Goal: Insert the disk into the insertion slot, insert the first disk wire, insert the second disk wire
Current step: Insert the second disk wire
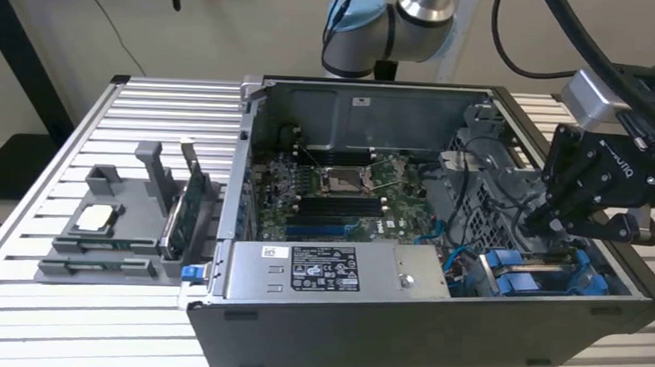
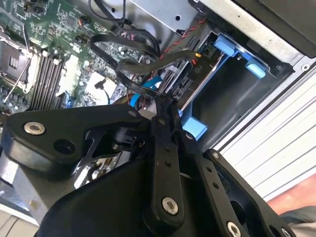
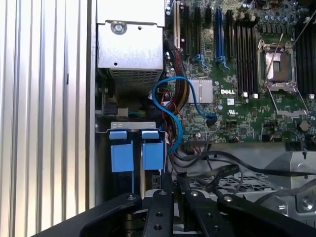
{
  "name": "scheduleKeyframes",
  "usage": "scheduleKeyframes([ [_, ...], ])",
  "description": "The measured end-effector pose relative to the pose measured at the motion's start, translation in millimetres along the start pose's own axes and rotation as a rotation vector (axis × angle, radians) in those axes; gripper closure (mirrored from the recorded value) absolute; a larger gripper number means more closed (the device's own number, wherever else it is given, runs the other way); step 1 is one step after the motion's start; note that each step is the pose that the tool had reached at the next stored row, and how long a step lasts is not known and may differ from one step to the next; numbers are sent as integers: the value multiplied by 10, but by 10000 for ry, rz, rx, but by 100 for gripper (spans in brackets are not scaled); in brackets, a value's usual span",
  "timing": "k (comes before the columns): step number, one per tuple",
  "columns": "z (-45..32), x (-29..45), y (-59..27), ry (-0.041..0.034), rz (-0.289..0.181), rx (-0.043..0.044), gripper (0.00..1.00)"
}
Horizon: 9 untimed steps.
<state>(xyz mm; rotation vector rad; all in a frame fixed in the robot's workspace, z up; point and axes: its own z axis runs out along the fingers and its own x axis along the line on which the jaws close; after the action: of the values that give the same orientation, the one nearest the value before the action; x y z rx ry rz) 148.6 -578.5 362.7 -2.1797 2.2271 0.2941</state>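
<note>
The disk's bright blue carrier [image 1: 528,275] sits low in the dark-grey insertion slot [image 1: 616,283], at the case corner nearest the exterior view's right. Its two blue tabs [image 3: 152,157] show in the first wrist view, while the metal body is mostly hidden. My gripper [image 1: 541,219] hangs just above the slot with its black fingers [image 2: 163,128] shut. The tips sit among looping black wires [image 2: 143,61] and a blue cable [image 3: 170,113] beside the slot [image 2: 232,94]. I cannot tell whether a wire is pinched between them.
The open computer case [image 1: 409,336] lies on a slatted metal table [image 1: 143,101]. Inside are the green motherboard [image 1: 339,192] and a grey labelled power-supply box [image 1: 335,271]. A grey fixture [image 1: 116,224] with parts stands at the exterior view's left.
</note>
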Motion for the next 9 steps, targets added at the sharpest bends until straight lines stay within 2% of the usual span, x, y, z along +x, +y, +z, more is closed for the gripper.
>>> scheduleKeyframes([
  [9,6,0,0,-1,-1,11,84],
])
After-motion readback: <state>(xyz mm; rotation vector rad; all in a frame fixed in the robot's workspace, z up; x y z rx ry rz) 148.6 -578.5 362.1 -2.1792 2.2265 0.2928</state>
